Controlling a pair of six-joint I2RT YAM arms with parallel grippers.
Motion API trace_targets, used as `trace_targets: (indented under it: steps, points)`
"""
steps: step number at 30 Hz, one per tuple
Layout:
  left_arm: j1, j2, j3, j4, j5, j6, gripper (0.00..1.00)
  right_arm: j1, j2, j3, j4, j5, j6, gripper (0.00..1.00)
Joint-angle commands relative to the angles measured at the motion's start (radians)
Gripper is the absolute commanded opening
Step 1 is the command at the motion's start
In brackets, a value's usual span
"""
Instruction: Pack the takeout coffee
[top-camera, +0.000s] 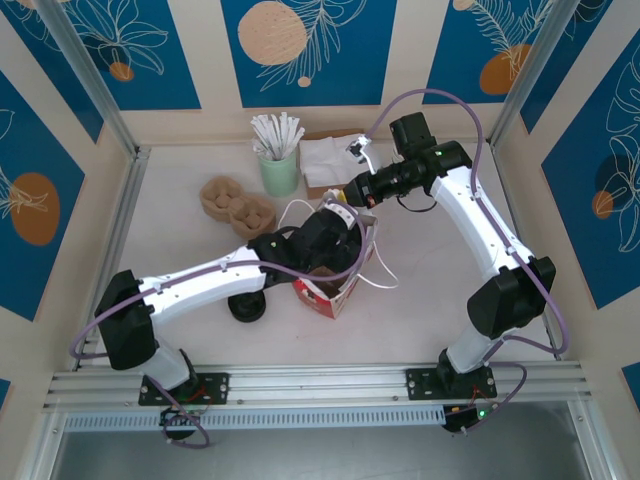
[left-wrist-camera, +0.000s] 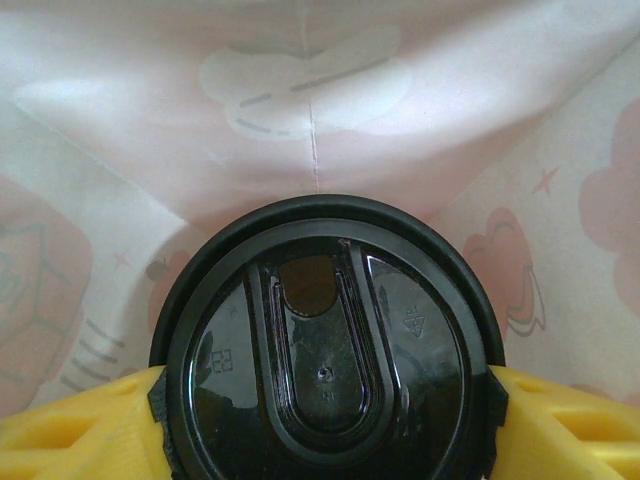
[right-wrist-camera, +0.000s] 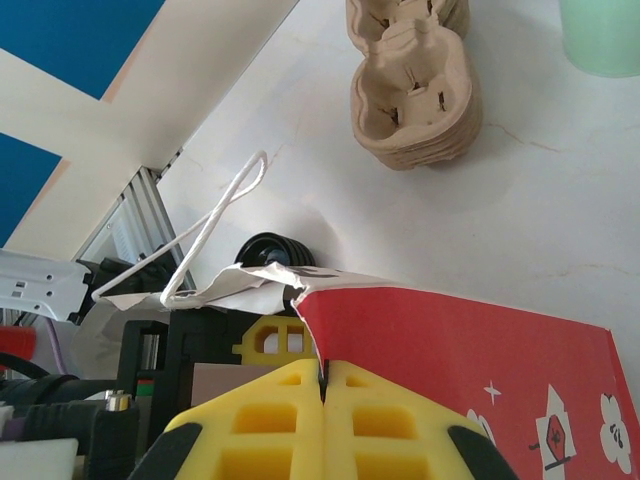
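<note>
From above, my left pincer (top-camera: 328, 243) reaches down into the mouth of the red-and-white bag (top-camera: 330, 293), which stands mid-table. My right pincer (top-camera: 345, 207) pinches the bag's far rim, I judge to hold the mouth wide so the cup goes in clean. The cup carrier (top-camera: 237, 203) and the black disc (top-camera: 247, 305) sit apart, not in play. My left wrist camera looks straight down on the takeout coffee (left-wrist-camera: 325, 350), black lid up. My yellow left fingers (left-wrist-camera: 75, 430) press it from both sides and the bag's pale inner wall (left-wrist-camera: 300, 120) rises behind. So I grip the cup inside the bag, though I cannot tell whether its base rests on the bottom. My right wrist camera shows my right fingers (right-wrist-camera: 270, 420) shut tight on the bag's red paper edge, a loop handle (right-wrist-camera: 215, 225) hanging loose beside them.
</note>
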Motion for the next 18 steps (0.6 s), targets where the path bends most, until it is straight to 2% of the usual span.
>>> trace_targets:
  steps: [1, 18]
  points:
    - [0.002, 0.005, -0.037, 0.012, 0.046, 0.04, 0.73, 0.038, -0.031, 0.004, -0.006, -0.118, 0.009, 0.0]
    - [0.025, 0.005, 0.002, -0.138, 0.038, 0.022, 0.72, 0.03, 0.0, 0.021, 0.054, -0.005, 0.055, 0.0]
